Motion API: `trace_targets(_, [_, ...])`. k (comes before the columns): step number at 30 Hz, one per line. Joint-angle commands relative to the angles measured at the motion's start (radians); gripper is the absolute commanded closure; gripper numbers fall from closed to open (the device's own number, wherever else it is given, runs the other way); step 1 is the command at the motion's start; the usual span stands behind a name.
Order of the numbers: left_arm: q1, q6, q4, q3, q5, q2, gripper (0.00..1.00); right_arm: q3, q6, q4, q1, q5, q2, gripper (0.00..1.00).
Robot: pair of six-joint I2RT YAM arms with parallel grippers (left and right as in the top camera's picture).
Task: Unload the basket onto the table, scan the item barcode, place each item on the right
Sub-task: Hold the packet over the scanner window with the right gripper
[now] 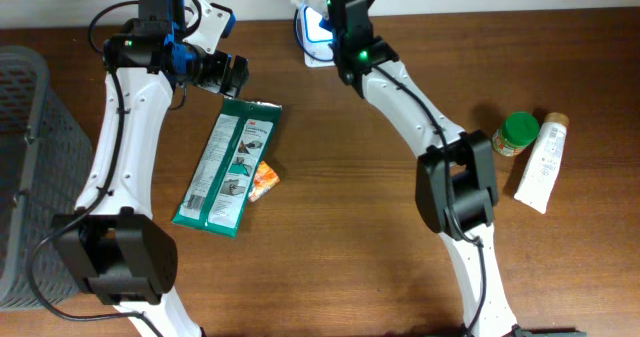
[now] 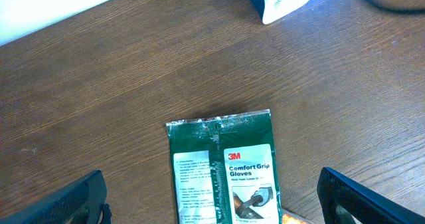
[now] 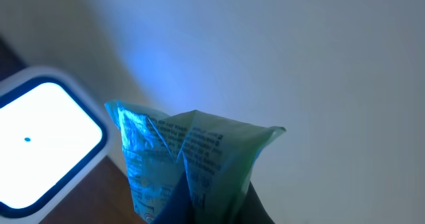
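The green glove package (image 2: 222, 174) reads "3M Comfort Grip Gloves"; print on the crumpled pouch (image 3: 192, 161) is unreadable.

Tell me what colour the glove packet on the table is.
Dark green with white label panels; the glove packet shows best from the left wrist.

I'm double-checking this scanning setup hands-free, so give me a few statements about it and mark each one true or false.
The left gripper is open above the glove package. True.
The right gripper is empty. False: it is shut on a small packet by the lit scanner.
The green-lidded jar sits in the basket. False: it stands on the table beside the white tube.
An orange item lies beside the glove package. True.
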Motion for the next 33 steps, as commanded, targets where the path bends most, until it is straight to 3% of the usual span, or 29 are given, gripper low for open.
trace_targets(1, [0.004,0.005,0.0,0.018,0.004,-0.032,0.01,0.015,-0.074,0.027,0.017,-0.028,0.019,0.96])
trace_targets(18, [0.003,0.005,0.0,0.018,0.004,-0.032,0.01,0.015,-0.068,0.067,0.029,-0.03,0.019,0.96])
trace_targets(26, [0.003,0.005,0.0,0.018,0.004,-0.032,0.01,0.015,0.166,-0.042,0.036,-0.028,-0.13,0.96])
trace_targets(33, [0.003,0.005,0.0,0.018,0.004,-0.032,0.01,0.015,0.593,-0.47,0.033,-0.031,-0.353,0.96])
